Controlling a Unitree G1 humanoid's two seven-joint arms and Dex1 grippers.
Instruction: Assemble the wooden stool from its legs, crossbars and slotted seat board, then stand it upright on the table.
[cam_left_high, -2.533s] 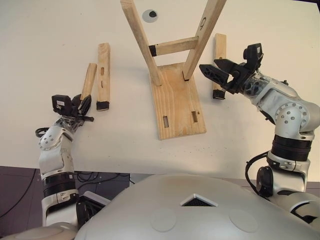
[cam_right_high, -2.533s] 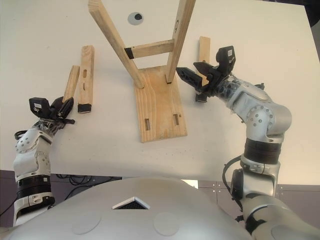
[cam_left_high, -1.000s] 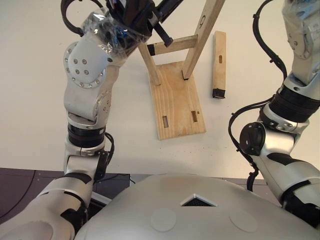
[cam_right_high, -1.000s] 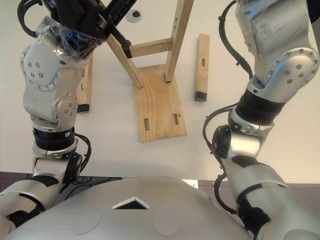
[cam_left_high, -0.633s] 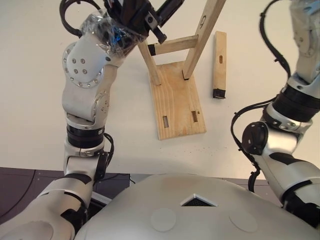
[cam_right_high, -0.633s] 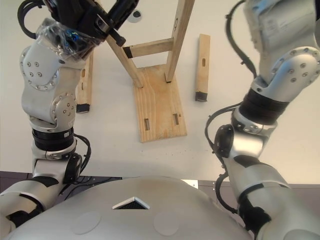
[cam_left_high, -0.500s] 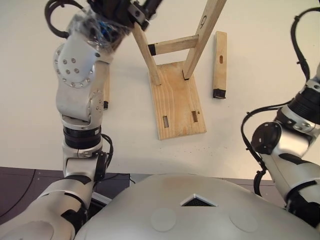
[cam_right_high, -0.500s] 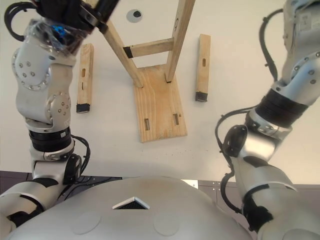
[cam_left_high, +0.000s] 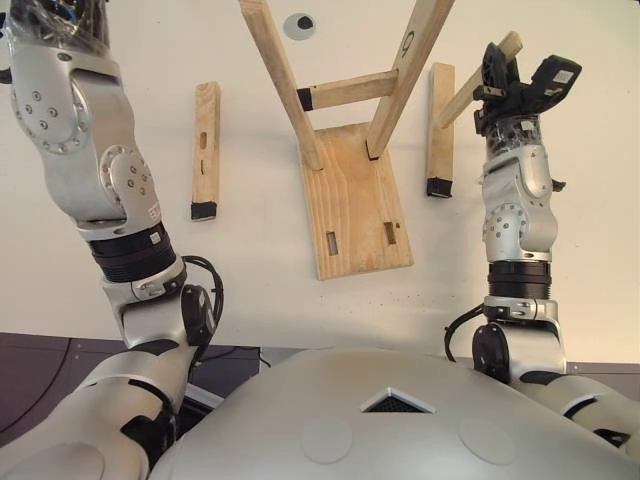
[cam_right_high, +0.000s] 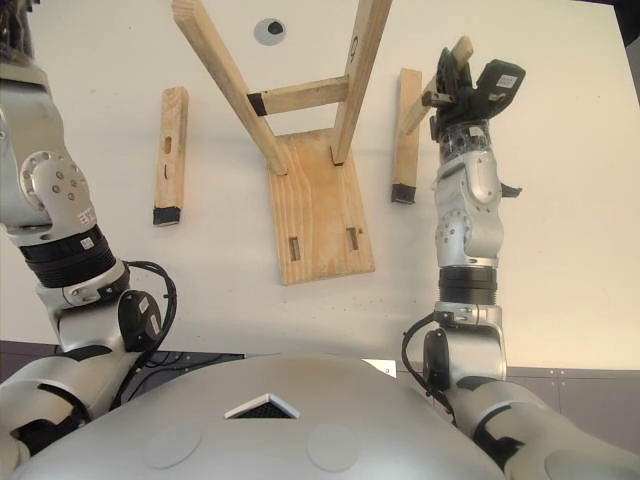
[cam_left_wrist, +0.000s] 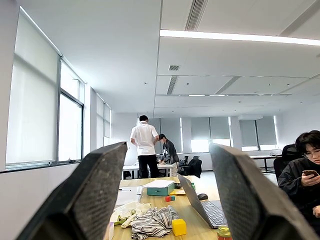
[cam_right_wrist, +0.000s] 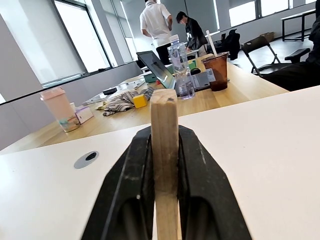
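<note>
Right gripper (cam_right_wrist: 164, 132) clenched on tilted crossbar (cam_left_high: 455, 105) (nr loose leg (cam_left_high: 438, 130)), left gripper (cam_left_wrist: 167, 147) released

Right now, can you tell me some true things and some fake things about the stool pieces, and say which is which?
1. The right gripper is shut on a wooden stick. True.
2. The left gripper holds a leg. False: it is open and empty.
3. All four legs stand in the seat board. False: only two standing legs do; two loose legs lie on the table.
4. A crossbar joins the two standing legs. True.
</note>
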